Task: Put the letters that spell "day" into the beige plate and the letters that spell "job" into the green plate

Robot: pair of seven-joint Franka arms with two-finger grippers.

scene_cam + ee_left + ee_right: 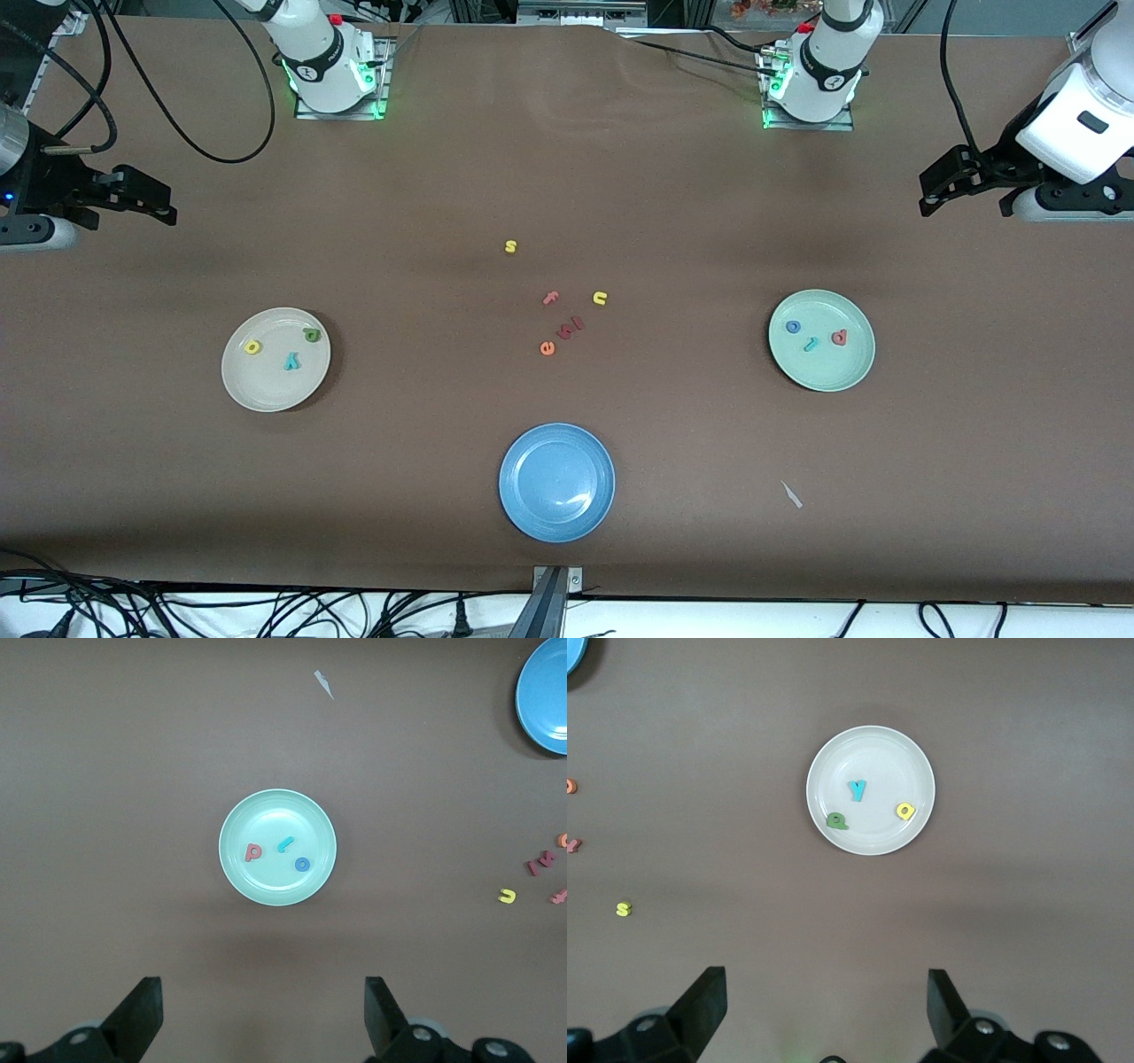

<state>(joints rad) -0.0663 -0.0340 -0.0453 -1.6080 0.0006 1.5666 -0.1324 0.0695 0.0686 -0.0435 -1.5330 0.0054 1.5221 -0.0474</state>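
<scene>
From my station, the blue plate (545, 693) is cut off by the edge in both wrist views. The small dark red letters (571, 329) between the orange "e" (547, 348) and yellow "u" (600, 298) are too tiny to read. I can't identify the pale scrap (791, 494) near the green plate (855, 377).

High front camera; two downward wrist cameras

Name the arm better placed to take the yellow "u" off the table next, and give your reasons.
Left, though only narrowly. The yellow "u" lies mid-table, slightly toward the left arm's end, and shows in the left wrist view. Both the left end effector and the right end effector are open and empty.
</scene>
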